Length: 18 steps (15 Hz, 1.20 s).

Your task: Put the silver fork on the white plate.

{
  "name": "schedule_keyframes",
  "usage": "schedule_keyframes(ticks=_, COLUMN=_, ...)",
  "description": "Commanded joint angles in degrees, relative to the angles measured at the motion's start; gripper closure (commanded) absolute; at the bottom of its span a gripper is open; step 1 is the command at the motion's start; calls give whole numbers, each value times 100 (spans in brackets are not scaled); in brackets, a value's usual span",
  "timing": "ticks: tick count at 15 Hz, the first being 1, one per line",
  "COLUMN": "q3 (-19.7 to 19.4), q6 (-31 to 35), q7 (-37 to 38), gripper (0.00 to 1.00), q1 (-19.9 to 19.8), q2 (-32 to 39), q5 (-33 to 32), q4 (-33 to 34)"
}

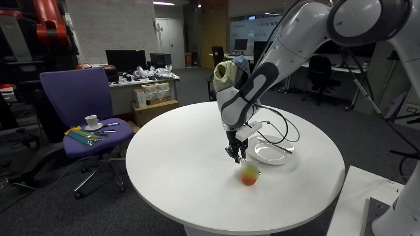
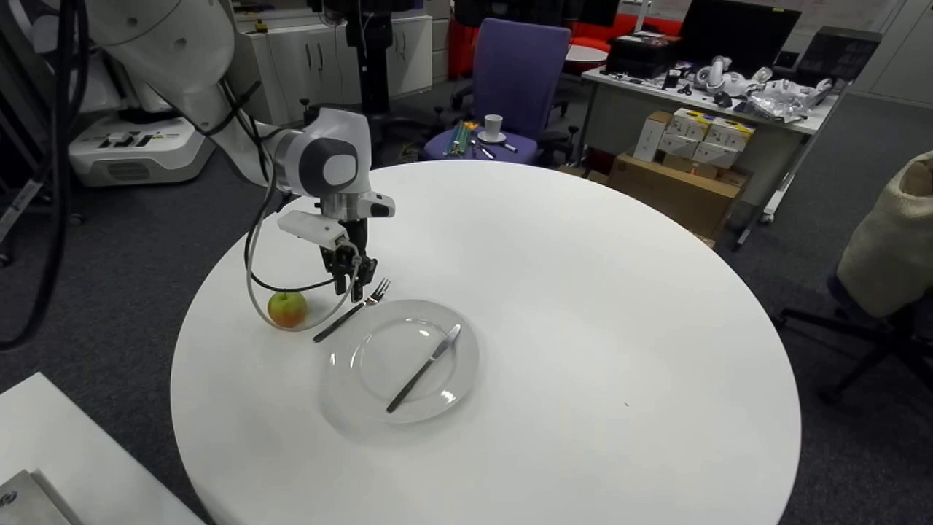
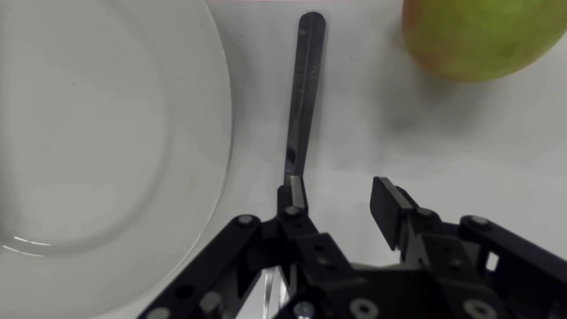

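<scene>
Left edge of the round tabletop (image 2: 598, 313), in an exterior view: arm (image 2: 175, 51) reaches in over it. Near that edge, an apple (image 2: 288, 310), green above, reddish below. Right of it, the silver fork (image 2: 348, 313), flat on the tabletop between the apple and the white plate (image 2: 386, 350); handle end toward the left edge, tines toward the far edge. Gripper (image 3: 340, 195) points down at the fork's neck. Wrist view: fingers (image 3: 297, 193) apart, bare tabletop showing between them; the one nearer the plate overlaps the fork. Whether it touches, cannot tell. Plate next, left of the tabletop's middle; fork just beside its rim, off it. Knife (image 2: 423, 369) aslant on the plate, blade tip toward the far edge, handle end on the rim at the near side. Further right, beyond the far edge, a purple chair (image 2: 521, 69); white cup (image 2: 493, 126) on a saucer (image 2: 490, 138) on its seat.
</scene>
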Motion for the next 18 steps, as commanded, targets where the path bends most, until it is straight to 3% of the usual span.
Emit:
schedule_keyframes(ticks=1, q3=-2, q6=-181, q7=45, gripper=53, q1=6, q2=0, q5=126, q4=83)
schedule_keyframes(ticks=18, q3=-63, q6=-111, q7=8, gripper=48, q1=-97, q2=26, q5=304, q4=-36)
